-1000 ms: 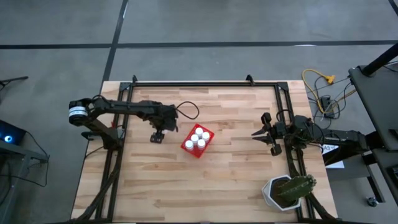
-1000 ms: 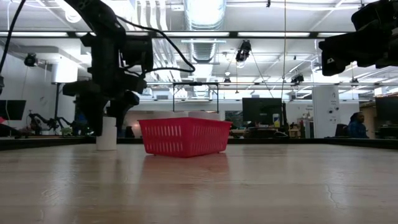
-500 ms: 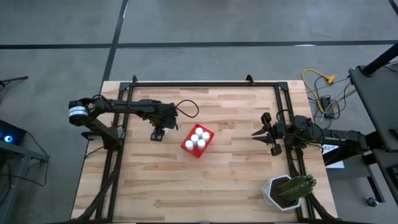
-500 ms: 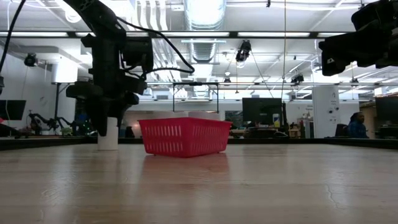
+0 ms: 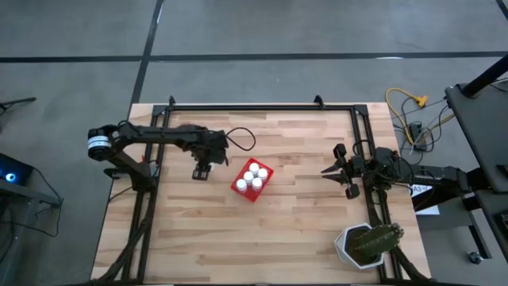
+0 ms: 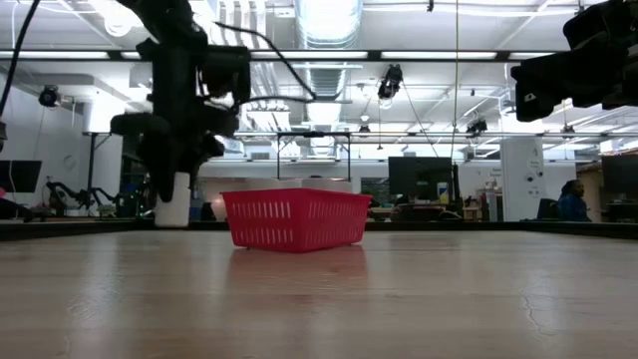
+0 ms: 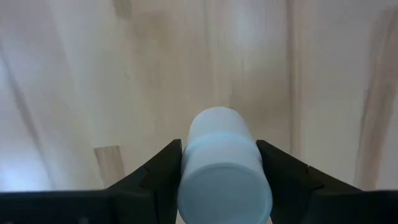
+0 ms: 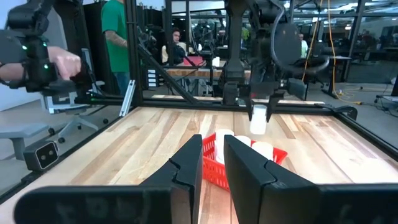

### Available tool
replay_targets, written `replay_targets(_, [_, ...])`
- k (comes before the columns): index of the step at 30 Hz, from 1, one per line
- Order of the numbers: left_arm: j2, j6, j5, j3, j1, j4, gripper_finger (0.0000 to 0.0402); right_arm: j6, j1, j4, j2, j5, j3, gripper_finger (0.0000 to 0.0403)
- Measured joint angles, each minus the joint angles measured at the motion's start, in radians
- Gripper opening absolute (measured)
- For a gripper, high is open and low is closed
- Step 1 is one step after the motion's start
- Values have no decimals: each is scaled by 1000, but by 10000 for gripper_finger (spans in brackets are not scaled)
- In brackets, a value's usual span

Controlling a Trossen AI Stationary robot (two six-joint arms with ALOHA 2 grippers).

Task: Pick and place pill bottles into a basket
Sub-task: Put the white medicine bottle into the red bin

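My left gripper [image 5: 204, 168] points down over the table's left half, shut on a white pill bottle [image 6: 172, 199] that hangs a little above the wood, left of the basket. The red basket [image 5: 268, 173] stands near the table's middle with several white bottles [image 5: 252, 179] upright inside. In the low view the basket [image 6: 294, 219] sits right of the held bottle. My right gripper [image 5: 329, 169] waits level at the table's right side. Its fingers [image 8: 186, 168] stand a narrow gap apart with nothing between them. My left gripper pinches the bottle between its two fingers [image 7: 163, 173], which sit on opposite sides just below the cap [image 7: 224, 183]. The fingers come from above, pointing down along the upright bottle. The bottle's body [image 7: 217, 127] hangs below them, clear of the table.
A white pot with a green plant [image 5: 365, 245] stands at the near right corner. Dark frame rails [image 5: 254, 106] run along the table's far, left and right edges. Bare wood lies in front of the basket. A person [image 8: 118, 37] stands beyond the table.
My left gripper's fingers have closed in on the bottle that stood on the table and taken hold of it. The gripper has then risen slightly, lifting the bottle upright just clear of the wood. The basket has stayed where it was.
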Motion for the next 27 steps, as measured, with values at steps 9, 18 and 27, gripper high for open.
replay_targets(9, [3, -44, 2, 142, -119, -56, 161, 0, 0, 0, 0, 0, 0, 59])
replay_targets(18, [4, -99, 2, 278, -220, -119, 161, 1, 0, 0, 0, 0, 0, 59])
replay_targets(27, [110, -113, -1, 407, -288, -181, 161, 1, 0, -1, 0, 0, 0, 59])
